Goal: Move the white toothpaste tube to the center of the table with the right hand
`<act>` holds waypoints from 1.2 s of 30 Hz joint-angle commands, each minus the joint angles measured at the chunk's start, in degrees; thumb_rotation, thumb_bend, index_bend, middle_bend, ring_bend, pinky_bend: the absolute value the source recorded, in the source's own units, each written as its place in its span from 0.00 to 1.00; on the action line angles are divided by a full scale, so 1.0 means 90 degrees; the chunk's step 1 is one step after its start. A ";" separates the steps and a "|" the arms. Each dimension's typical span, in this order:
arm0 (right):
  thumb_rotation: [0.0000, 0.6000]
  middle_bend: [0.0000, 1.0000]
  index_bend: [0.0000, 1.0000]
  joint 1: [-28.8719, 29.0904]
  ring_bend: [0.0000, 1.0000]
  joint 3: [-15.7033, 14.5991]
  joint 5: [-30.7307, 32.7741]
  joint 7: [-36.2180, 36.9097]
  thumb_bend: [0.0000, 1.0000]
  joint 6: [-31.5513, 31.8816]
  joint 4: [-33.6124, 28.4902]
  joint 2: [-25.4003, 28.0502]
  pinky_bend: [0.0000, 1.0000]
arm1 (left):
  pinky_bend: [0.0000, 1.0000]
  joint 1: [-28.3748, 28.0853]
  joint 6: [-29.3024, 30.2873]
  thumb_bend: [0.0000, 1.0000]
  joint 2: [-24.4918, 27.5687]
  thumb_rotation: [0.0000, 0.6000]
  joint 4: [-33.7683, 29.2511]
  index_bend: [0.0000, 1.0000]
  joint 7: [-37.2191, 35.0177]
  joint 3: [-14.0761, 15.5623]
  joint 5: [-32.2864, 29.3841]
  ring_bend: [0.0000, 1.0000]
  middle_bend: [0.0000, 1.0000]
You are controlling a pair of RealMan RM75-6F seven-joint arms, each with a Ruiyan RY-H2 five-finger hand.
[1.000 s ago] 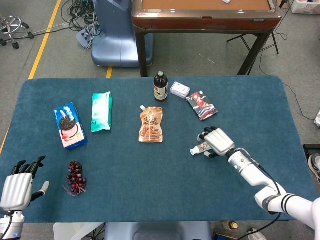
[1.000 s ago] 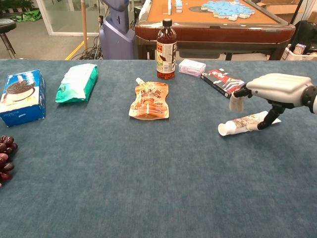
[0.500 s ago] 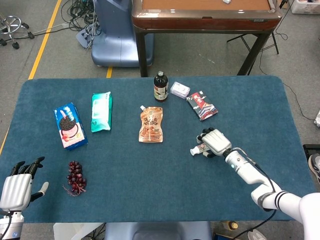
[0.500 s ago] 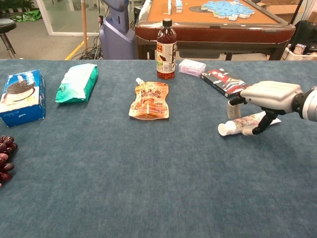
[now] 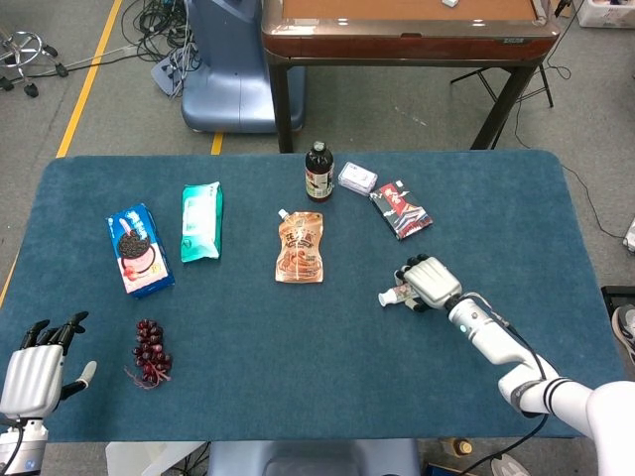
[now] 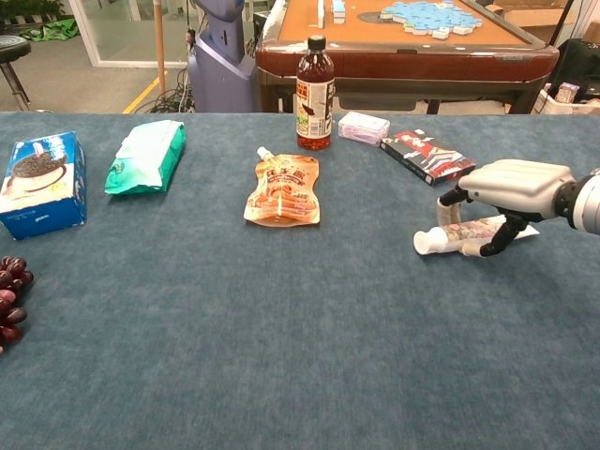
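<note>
Right hand [image 6: 511, 187] had dropped lower over the tube [image 6: 469, 234], fingers curled astride but grip unconfirmed; tube lay directly beneath, long axis left-right, cap toward table centre.

You've got a blue felt-covered table [image 5: 298, 367] up front, and a brown wooden table [image 5: 402, 30] on dark legs behind it. Grey floor [image 5: 129, 99] with a yellow line [image 5: 89, 79] and loose cables [image 5: 164, 20].
</note>
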 commanded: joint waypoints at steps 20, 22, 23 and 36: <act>1.00 0.68 0.74 0.0223 0.53 -0.0072 -0.0026 0.0255 0.74 -0.0138 -0.0255 0.0184 0.36 | 0.11 -0.0137 -0.0202 0.25 0.0131 1.00 0.0009 0.16 -0.0134 -0.0037 0.0073 0.32 0.33; 1.00 0.70 0.78 0.0276 0.56 -0.0073 -0.0036 0.0285 0.77 -0.0189 -0.0357 0.0247 0.39 | 0.11 -0.0207 -0.0297 0.25 0.0165 1.00 0.0004 0.16 -0.0156 -0.0049 0.0100 0.32 0.33; 1.00 0.71 0.79 0.0318 0.57 -0.0070 -0.0033 0.0309 0.78 -0.0243 -0.0432 0.0297 0.39 | 0.11 -0.0262 -0.0372 0.25 0.0194 1.00 0.0004 0.16 -0.0177 -0.0060 0.0117 0.32 0.33; 1.00 0.77 0.87 0.1153 0.64 0.0073 -0.0205 0.0620 0.86 -0.0985 -0.1795 0.1287 0.43 | 0.11 -0.1279 -0.1656 0.25 0.0697 1.00 0.0016 0.16 -0.0446 -0.0300 0.0312 0.32 0.33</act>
